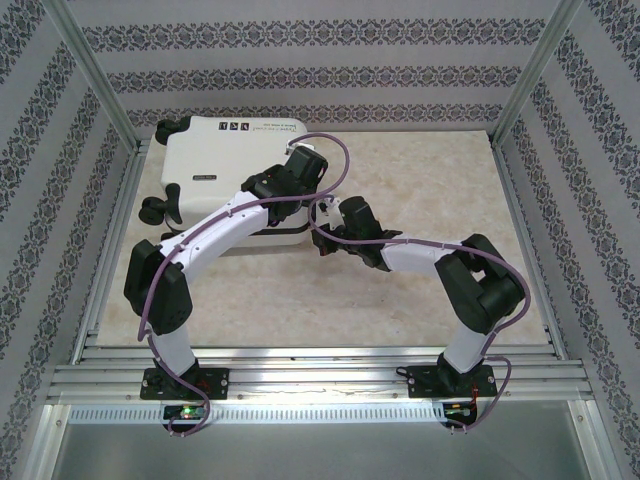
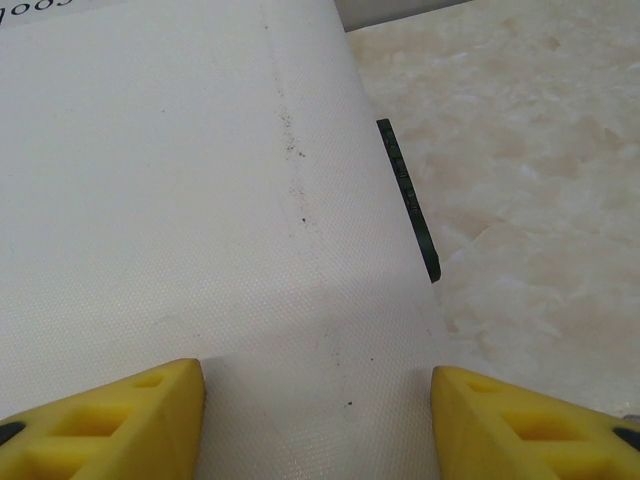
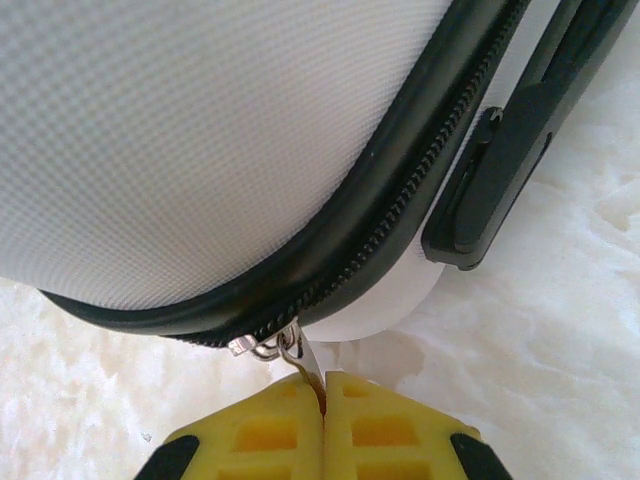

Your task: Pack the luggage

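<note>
The luggage (image 1: 210, 160) lies flat and closed at the back left of the table, white shell up, wheels to the left. My left gripper (image 1: 305, 152) hovers over its right top edge. In the left wrist view its yellow fingers (image 2: 160, 410) stand apart over the white shell (image 2: 150, 200), and nothing sits between the open left gripper (image 2: 318, 385). My right gripper (image 1: 325, 215) is at the case's near right corner. In the right wrist view the right gripper (image 3: 325, 385) is shut on the metal zipper pull (image 3: 300, 355) hanging from the black zipper (image 3: 400, 200).
A black side handle (image 3: 510, 150) sticks out beside the zipper. A thin dark green strip (image 2: 408, 200) shows past the shell's edge. Marble tabletop (image 1: 430, 190) lies bare to the right. Metal frame posts (image 1: 95, 75) and rails (image 1: 320, 375) bound the space.
</note>
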You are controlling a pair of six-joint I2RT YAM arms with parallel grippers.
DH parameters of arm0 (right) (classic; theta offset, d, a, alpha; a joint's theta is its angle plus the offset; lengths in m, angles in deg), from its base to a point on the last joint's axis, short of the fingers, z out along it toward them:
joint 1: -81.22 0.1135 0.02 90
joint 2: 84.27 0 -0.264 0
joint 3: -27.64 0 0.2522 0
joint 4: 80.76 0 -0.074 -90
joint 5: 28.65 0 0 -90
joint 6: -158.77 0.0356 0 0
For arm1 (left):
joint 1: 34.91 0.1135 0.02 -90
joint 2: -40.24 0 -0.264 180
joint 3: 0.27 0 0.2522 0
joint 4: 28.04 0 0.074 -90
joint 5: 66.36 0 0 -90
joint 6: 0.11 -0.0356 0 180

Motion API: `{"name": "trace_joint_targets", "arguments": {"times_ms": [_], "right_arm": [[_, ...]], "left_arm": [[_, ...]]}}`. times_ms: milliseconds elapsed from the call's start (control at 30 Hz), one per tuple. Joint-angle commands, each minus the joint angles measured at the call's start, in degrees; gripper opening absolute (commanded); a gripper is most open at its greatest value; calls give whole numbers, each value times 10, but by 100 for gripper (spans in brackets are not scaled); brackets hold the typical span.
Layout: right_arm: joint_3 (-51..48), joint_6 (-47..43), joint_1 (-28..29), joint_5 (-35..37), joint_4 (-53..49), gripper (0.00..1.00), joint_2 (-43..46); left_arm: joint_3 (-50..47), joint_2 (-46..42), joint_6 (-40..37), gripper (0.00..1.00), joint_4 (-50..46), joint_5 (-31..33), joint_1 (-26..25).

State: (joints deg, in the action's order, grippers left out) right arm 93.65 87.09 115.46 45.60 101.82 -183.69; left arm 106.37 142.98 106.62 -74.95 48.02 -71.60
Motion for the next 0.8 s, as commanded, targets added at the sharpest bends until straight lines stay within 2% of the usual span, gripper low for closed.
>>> {"name": "trace_joint_targets", "arguments": {"times_ms": [0, 200, 500, 600, 767], "right_arm": [[17, 18, -45, 139, 8, 0, 32], [29, 17, -53, 162, -3, 0, 26], [51, 20, -79, 152, 2, 0, 1], [71, 10, -87, 125, 2, 0, -13], [108, -33, -103, 3, 16, 0, -44]], "left_arm": [[-46, 21, 10, 59, -147, -35, 7], [-48, 25, 9, 59, -144, -37, 6], [-53, 32, 6, 59, -140, -39, 7], [-52, 34, 4, 58, -139, -42, 7], [-54, 32, 0, 58, -139, -44, 7]]}}
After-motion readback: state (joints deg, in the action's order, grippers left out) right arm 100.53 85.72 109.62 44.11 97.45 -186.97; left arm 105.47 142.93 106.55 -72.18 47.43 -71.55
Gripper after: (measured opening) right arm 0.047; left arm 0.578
